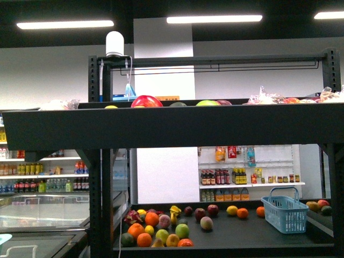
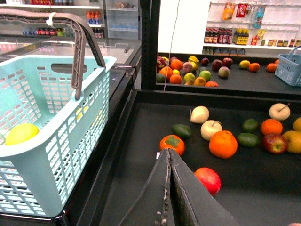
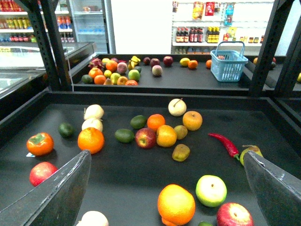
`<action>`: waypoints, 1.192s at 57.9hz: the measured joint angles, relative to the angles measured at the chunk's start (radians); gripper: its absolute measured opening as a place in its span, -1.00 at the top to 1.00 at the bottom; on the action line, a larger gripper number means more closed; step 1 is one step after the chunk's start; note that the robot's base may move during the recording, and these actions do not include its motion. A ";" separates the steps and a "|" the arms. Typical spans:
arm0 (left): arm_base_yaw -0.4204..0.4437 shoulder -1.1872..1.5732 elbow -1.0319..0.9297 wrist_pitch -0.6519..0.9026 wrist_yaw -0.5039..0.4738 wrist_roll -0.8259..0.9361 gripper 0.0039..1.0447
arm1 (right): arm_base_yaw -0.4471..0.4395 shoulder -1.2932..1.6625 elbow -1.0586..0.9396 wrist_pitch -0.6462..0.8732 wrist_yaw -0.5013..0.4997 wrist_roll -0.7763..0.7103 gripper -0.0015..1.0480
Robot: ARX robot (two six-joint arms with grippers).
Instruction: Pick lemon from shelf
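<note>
Your lemon (image 2: 21, 133) sits low in the teal basket (image 2: 56, 141), just beside the shelf (image 2: 141, 96) tray. Left gripper (image 2: 170, 157) is pinched closed and empty, right gripper (image 3: 167, 157) spread wide. The lemon looks light, firm and waxy, so grip across its middle; it may roll.

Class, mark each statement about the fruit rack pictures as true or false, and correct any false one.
1. A yellow lemon lies inside the pale turquoise plastic basket. True.
2. The left gripper has its jaws wide apart. False: they are pressed together.
3. The right gripper is open and holds nothing. True.
4. The long red chilli pepper lies inside the small blue basket. False: it lies on the black tray shelf.
</note>
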 joint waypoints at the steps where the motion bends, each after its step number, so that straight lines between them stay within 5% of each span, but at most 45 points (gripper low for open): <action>1: 0.000 0.000 0.000 0.000 0.000 0.000 0.96 | 0.000 0.000 0.000 0.000 0.001 0.000 -0.86; 13: 0.000 0.000 0.000 -0.002 0.000 0.000 0.95 | 0.000 0.000 0.000 0.000 0.001 0.000 -0.86; 42: 0.000 0.000 0.000 -0.002 0.000 0.000 -0.86 | 0.000 0.000 0.000 0.000 0.001 0.000 -0.86; 69: 0.000 0.000 0.000 -0.002 0.000 0.002 -0.85 | 0.000 0.000 0.000 0.000 0.001 0.000 -0.86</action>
